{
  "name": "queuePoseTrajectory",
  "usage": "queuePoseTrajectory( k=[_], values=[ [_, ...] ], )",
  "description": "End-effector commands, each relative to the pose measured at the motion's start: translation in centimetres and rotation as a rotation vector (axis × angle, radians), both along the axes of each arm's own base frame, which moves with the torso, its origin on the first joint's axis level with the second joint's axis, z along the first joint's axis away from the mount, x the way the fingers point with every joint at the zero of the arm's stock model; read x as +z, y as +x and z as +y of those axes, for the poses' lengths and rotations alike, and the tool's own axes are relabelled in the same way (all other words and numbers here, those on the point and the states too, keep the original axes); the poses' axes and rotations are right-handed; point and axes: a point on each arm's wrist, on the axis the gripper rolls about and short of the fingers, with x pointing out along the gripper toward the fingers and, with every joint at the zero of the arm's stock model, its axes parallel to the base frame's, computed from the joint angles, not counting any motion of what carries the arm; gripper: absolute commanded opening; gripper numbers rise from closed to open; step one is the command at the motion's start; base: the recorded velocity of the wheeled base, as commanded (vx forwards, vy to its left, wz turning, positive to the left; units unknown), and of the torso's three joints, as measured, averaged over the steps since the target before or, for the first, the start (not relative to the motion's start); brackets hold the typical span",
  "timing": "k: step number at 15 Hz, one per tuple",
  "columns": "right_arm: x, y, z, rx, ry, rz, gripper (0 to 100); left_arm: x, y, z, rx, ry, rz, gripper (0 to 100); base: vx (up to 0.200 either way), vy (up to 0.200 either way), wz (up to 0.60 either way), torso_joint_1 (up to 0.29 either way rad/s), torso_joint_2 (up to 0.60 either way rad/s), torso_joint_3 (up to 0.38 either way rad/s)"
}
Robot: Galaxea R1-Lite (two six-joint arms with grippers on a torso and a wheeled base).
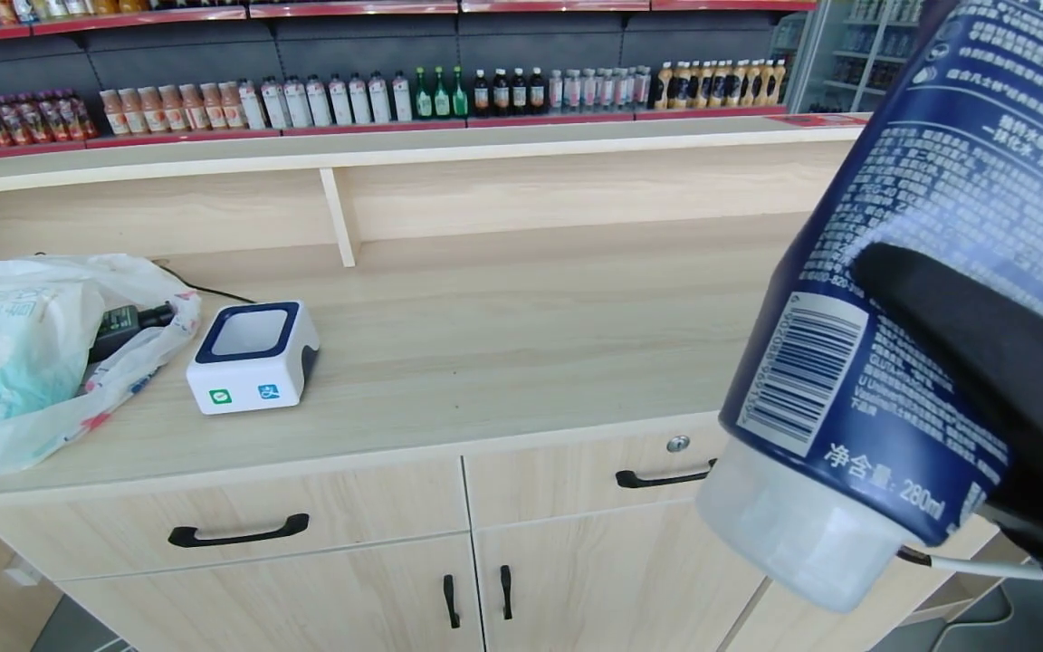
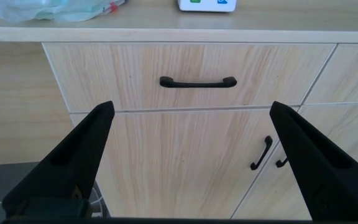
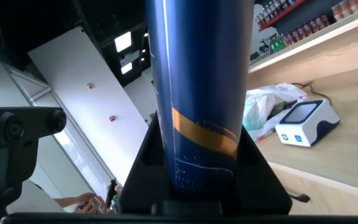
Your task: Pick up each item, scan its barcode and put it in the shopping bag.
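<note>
A dark blue squeeze tube (image 1: 902,299) with a clear cap hangs close in front of the head camera at the right, cap end down, barcode facing me. My right gripper (image 1: 983,344) is shut on the squeeze tube (image 3: 197,93), its black fingers (image 3: 257,168) clamped on both sides. The white and blue barcode scanner (image 1: 253,357) sits on the counter at the left, also visible as the scanner (image 3: 306,121). The white plastic shopping bag (image 1: 42,344) lies at the far left with a teal pack inside. My left gripper (image 2: 191,162) hangs open below counter height, facing the drawer front.
The wooden counter (image 1: 503,344) has a raised back ledge. Drawers and cupboard doors with black handles (image 1: 238,532) run below its front edge. A black cable lies beside the bag. Shelves of bottles (image 1: 395,95) stand behind.
</note>
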Motion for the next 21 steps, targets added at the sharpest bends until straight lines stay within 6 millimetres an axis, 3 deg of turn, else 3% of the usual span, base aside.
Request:
queuePoseTrajectory(
  k=[1, 6, 9, 10, 12, 14, 16, 19, 21],
  values=[
    [-0.2, 0.4, 0.2, -0.035, -0.028, -0.033, 0, 0.0, 0.0, 0.0, 0.0, 0.0, 0.0, 100, 0.0, 0.0, 0.0, 0.0, 0.0, 0.0],
    [-1.9, 2.5, 0.5, -0.232, -0.192, -0.181, 0, 0.0, 0.0, 0.0, 0.0, -0.001, 0.0, 100, 0.0, 0.0, 0.0, 0.0, 0.0, 0.0],
    [-3.1, 6.1, -0.9, -0.443, -0.303, -0.219, 0, 0.0, 0.0, 0.0, 0.0, -0.001, 0.0, 100, 0.0, 0.0, 0.0, 0.0, 0.0, 0.0],
    [-3.3, 8.6, -2.0, -0.613, -0.356, -0.238, 0, 0.0, 0.0, 0.0, 0.0, 0.0, 0.0, 100, 0.0, 0.0, 0.0, 0.0, 0.0, 0.0],
    [-3.1, 10.8, -2.5, -0.79, -0.376, -0.234, 0, 0.0, 0.0, 0.0, 0.0, 0.0, 0.0, 100, 0.0, 0.0, 0.0, 0.0, 0.0, 0.0],
    [-3.4, 11.6, -3.2, -0.89, -0.395, -0.196, 0, 0.0, 0.0, 0.0, 0.0, -0.003, 0.0, 100, 0.0, 0.0, 0.0, 0.0, 0.0, 0.0],
    [-3.9, 12.6, -5.8, -1.015, -0.43, -0.159, 0, 0.0, 0.0, 0.0, 0.0, -0.003, 0.0, 100, 0.0, 0.0, 0.0, 0.0, 0.0, 0.0],
    [-2.8, 14.6, -8.7, -1.154, -0.405, -0.166, 0, 0.0, 0.0, 0.0, 0.0, -0.006, 0.0, 100, 0.0, 0.0, 0.0, 0.0, 0.0, 0.0],
    [-2.9, 15.2, -8.5, -1.152, -0.406, -0.168, 0, 0.0, 0.0, 0.0, 0.0, -0.006, 0.0, 100, -0.2, 0.0, 0.0, 0.0, 0.0, 0.0]
  ],
)
